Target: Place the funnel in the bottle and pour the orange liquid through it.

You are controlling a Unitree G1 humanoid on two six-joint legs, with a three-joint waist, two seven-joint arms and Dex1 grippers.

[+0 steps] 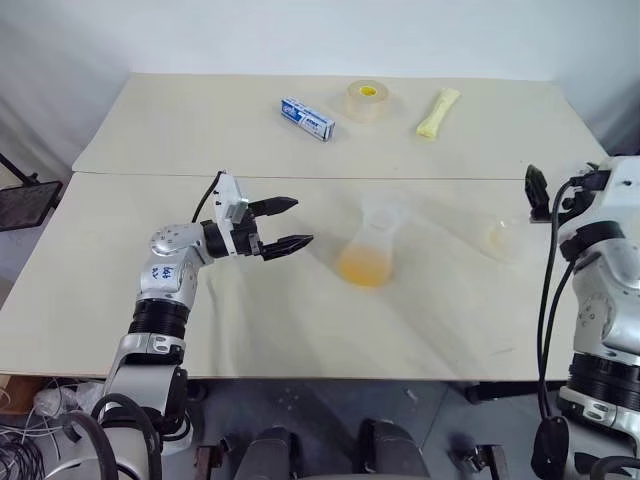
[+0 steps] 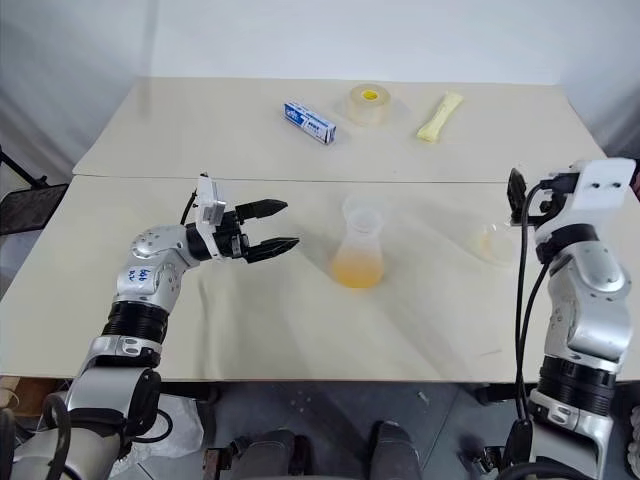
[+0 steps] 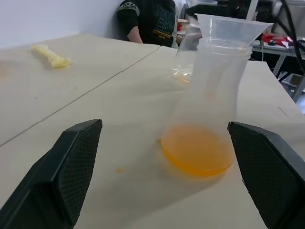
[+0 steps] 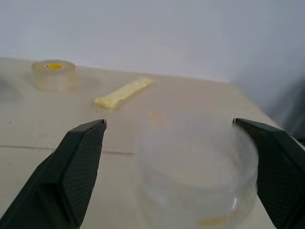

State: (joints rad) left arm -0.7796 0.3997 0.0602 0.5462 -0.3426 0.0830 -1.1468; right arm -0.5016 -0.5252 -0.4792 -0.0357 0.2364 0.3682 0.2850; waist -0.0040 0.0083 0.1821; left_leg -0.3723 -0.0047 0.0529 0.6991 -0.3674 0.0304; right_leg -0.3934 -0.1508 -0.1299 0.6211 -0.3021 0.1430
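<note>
The translucent bottle point(image 1: 368, 250) stands mid-table with a clear funnel point(image 3: 231, 26) seated in its mouth. A pool of orange liquid point(image 3: 196, 150) lies in the bottle's base. My left gripper point(image 1: 303, 222) hovers to the bottle's left, pointing at it, open and empty. At the table's right end my right gripper point(image 4: 169, 121) is open. A clear round-bodied vessel point(image 1: 503, 238) stands on the table between its spread fingers, with a faint orange trace at its bottom.
On the far table lie a blue-and-white box point(image 1: 307, 118), a tape roll with a yellow centre point(image 1: 367, 100) and a pale yellow packet point(image 1: 437, 112). A seam point(image 1: 300, 178) runs between the two tables. A person in dark clothing point(image 3: 147, 19) sits beyond the right end.
</note>
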